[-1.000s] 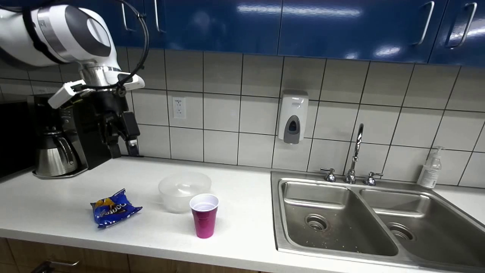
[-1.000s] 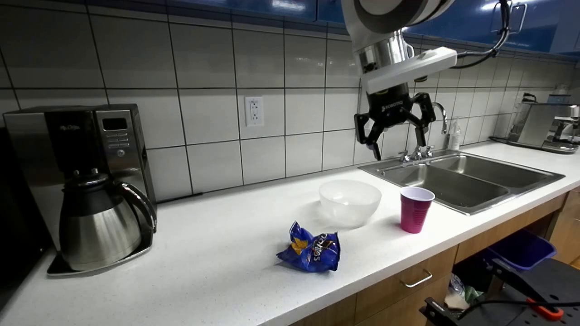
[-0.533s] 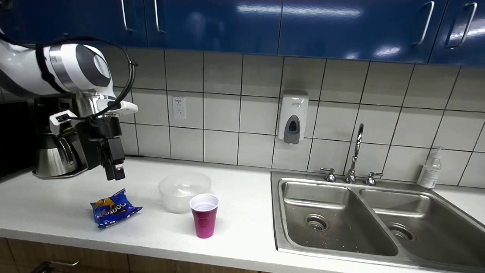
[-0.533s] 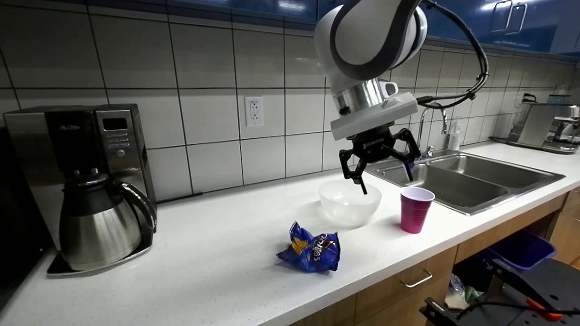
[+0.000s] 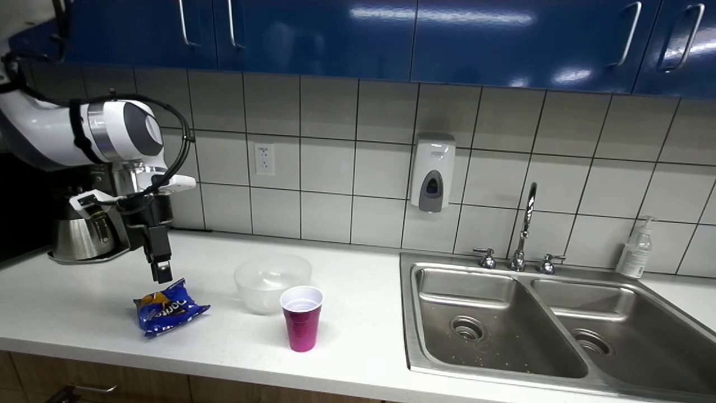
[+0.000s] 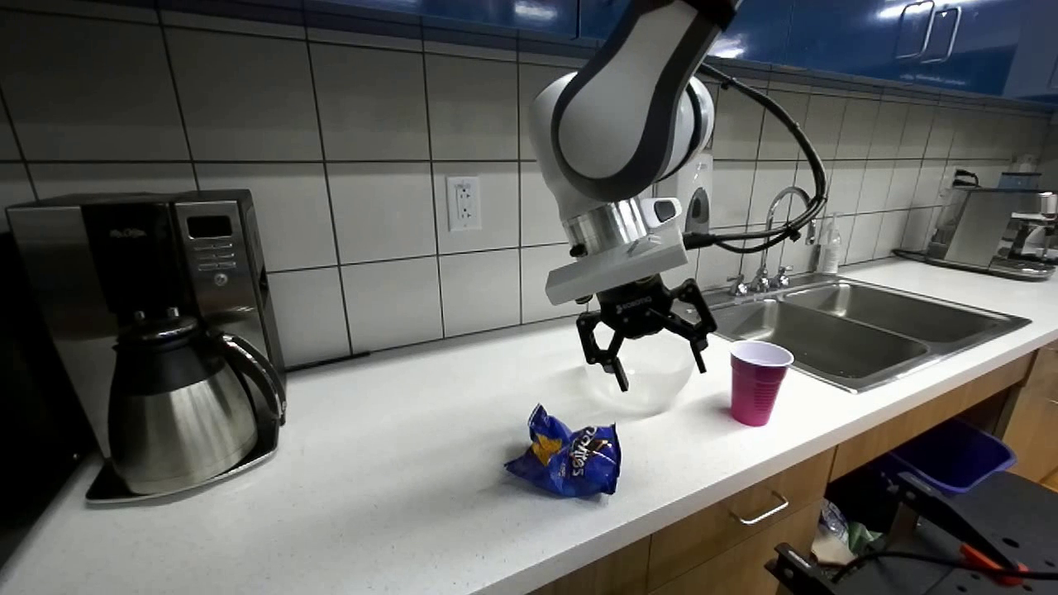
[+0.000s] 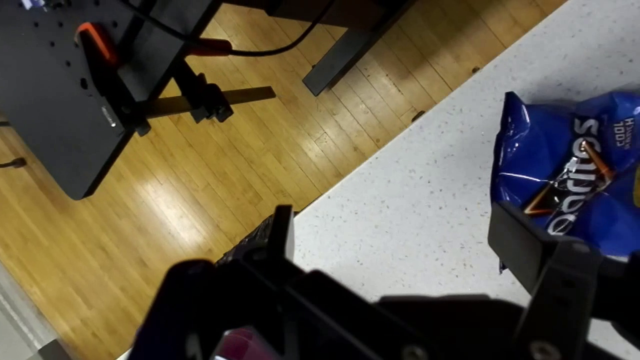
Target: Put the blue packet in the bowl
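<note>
"Wrist view: a blue packet (image 7: 570, 172), lettered Doritos, lies crumpled at three o'clock of the frame on a speckled white counter (image 7: 400, 220), its outer end cut off by the frame's edge. How does the gripper stand?"

"Spread wide, holding nothing. In an exterior view the gripper (image 6: 663, 378) hangs above the counter between one and two o'clock from the packet, clear of it. From the wrist, one of the fingers (image 7: 520, 245) covers the packet's seven o'clock corner; the rest of the packet lies outside the space between them."

"And the bowl?"

"Pale, see-through, upright: in an exterior view the bowl (image 5: 263, 299) sits between two and three o'clock from the packet, a pink cup (image 5: 302, 324) near it toward five o'clock. The pickup appears to be the step in hand."

"How is the packet likely to handle?"

"Light, most likely, and soft, with slick film over contents that could crack under a hard squeeze. The best hold is probably across the plump middle, pressed gently until the film bunches. Its raised corner (image 6: 542, 423), at eleven o'clock in an exterior view, offers a second choice, though a pinch of film alone may slip."

"The likely trouble?"

"A straight drop could land a finger on top and push the packet away; a shift toward three o'clock in the wrist view seems called for first."
</note>
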Robot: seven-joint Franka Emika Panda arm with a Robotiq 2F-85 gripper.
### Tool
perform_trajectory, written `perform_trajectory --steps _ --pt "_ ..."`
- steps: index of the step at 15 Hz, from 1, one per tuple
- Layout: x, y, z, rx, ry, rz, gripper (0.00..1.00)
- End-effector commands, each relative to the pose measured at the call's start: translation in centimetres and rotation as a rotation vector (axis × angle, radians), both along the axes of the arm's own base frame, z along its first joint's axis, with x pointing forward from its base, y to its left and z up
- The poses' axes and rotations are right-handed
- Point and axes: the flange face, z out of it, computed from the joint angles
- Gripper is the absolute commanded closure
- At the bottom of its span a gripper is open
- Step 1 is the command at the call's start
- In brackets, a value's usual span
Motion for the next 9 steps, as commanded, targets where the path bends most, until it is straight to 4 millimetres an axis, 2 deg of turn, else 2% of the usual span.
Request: perform_trajectory --steps 1,9 --pt "1.6 1.3 -1.0 0.015 -0.035 -0.02 0.0" --pt "2.4 2.4 -2.6 0.066 -0.126 0.021 0.0"
